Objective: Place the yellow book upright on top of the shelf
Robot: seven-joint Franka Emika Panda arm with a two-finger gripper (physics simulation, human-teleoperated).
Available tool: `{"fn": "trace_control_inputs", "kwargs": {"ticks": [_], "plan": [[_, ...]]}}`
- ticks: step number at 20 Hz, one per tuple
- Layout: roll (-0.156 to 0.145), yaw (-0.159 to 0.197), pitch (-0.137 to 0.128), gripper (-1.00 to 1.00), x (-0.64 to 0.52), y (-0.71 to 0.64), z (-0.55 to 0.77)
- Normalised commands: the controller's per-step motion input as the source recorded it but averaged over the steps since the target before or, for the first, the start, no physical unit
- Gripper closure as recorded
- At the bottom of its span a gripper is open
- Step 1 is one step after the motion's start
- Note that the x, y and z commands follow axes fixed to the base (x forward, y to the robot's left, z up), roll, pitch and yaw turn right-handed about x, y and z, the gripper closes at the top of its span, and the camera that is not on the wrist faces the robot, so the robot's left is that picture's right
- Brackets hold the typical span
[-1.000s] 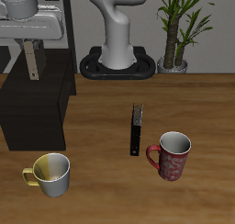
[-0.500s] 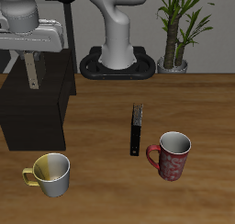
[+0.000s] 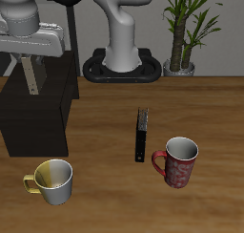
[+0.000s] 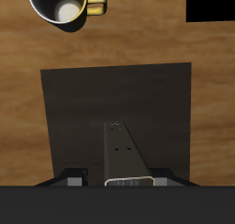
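My gripper [image 3: 30, 57] is open around the yellow book [image 3: 31, 76], a thin tan strip upright between the fingers. It is over the top of the shelf [image 3: 38, 117], a large matte-black box at the table's side. I cannot tell whether the book's lower end touches the shelf top. In the wrist view the book [image 4: 124, 154] shows edge-on between my fingers [image 4: 73, 178], with the dark shelf top [image 4: 83, 95] under it.
A longer all-dark thin book [image 3: 142, 134] lies mid-table. A red mug [image 3: 178, 160] stands beside it toward the front edge. A yellow mug [image 3: 52, 180] stands in front of the shelf and shows in the wrist view [image 4: 62, 3]. The robot's base [image 3: 122, 67] and a plant [image 3: 183, 27] are at the back.
My gripper has come down a little with the yellow book over the shelf. Between half a second ago and now it has hardly moved. Nothing else moved.
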Motion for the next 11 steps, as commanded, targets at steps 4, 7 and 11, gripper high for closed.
{"fn": "trace_control_inputs", "kwargs": {"ticks": [4, 7, 11], "plan": [[-0.018, 0.021, -0.016, -1.0, -0.04, -0.06, 0.07], [-0.01, -0.007, -0.009, -1.0, -0.07, -0.01, 0.12], [-0.029, 0.033, -0.059, -1.0, -0.16, -0.04, 0.36]]}}
